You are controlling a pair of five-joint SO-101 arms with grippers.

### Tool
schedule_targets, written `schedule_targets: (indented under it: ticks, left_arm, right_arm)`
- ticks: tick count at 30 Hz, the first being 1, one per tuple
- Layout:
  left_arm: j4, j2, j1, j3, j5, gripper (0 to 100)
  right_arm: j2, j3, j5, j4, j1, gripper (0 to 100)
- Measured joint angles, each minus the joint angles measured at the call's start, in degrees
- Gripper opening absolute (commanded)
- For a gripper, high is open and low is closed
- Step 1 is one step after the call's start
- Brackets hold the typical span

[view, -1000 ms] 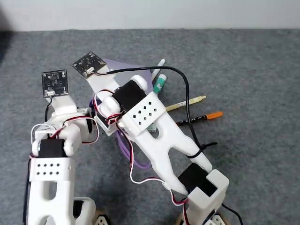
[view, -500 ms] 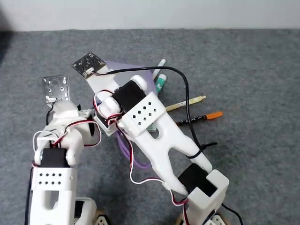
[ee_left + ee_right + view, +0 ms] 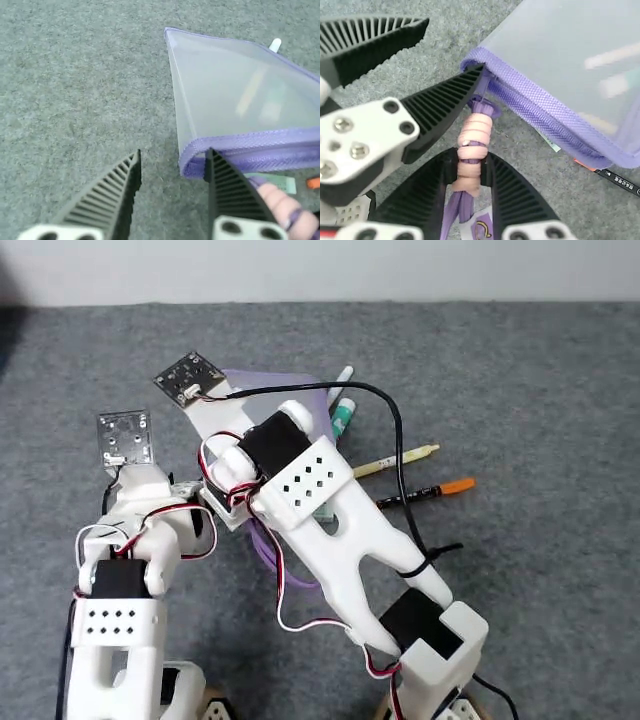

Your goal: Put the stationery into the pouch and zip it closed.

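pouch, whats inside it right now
Through the translucent pouch show two blurred shapes, a pale stick and a green patch. Whether they lie inside or behind it cannot be told. In the high view an arm covers most of the pouch.

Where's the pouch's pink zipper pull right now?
In the right wrist view, the pink zipper pull is clamped in the right gripper, just off the purple-edged corner of the pouch, with one finger of the open left gripper beside it.

The pouch [image 3: 235,95] is held up off the tabletop [image 3: 540,370] at its near end, with pens [image 3: 400,459] just beside it to the right. The left pincer [image 3: 173,156] straddles its near corner. There the right pincer [image 3: 470,160] clasps the zip pull [image 3: 474,135].
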Motion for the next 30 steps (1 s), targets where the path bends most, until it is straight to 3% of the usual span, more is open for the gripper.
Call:
schedule_targets:
  ticks: [12, 22, 30]
  left_arm:
    - [5.1, -0.1, -0.1, -0.5, -1.1, 21]
    - [-5.0, -0.1, -0.1, -0.5, -1.4, 21]
    - [-5.8, -0.1, 0.2, -0.1, -1.4, 4]
  right_arm:
    - [0.0, 0.0, 0.0, 0.0, 0.0, 0.8]
    - [0.0, 0.0, 0.0, 0.0, 0.0, 0.8]
    - [-3.0, 0.0, 0.0, 0.0, 0.0, 0.8]
